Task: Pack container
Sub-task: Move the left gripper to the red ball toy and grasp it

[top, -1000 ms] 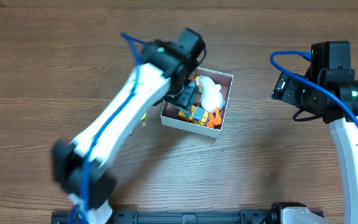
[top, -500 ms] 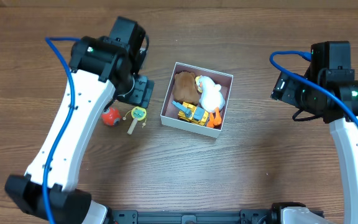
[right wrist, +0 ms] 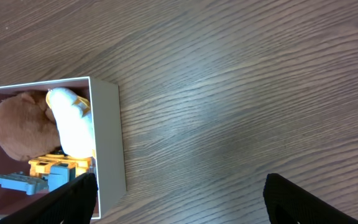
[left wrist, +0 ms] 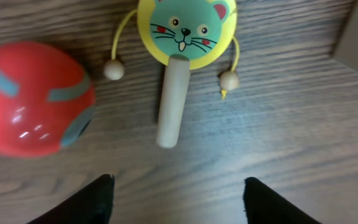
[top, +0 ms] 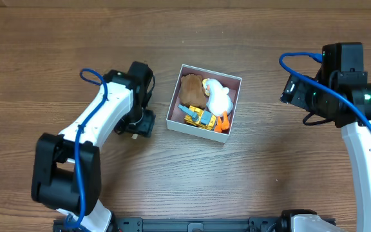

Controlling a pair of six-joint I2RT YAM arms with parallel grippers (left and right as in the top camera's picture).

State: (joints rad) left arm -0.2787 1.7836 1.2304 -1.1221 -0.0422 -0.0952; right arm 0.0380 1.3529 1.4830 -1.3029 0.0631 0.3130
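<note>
Beside the container (top: pixel 197 131), on the left arm's side, the left gripper (left wrist: pixel 179 205) hangs over a cat-face rattle (left wrist: pixel 182 37) and a red ball (left wrist: pixel 33 96), fingers apart, empty. That container sits between both arms, holding a brown plush (top: pixel 190 89), white duck (top: pixel 219 98) and yellow digger (top: pixel 201 117). Off its far side the right gripper (right wrist: pixel 179 202) stands, fingers spread, empty

Square white container (top: pixel 197 131), pink inside, sits open, seemingly nearly full of toys (top: pixel 206 103).
</note>
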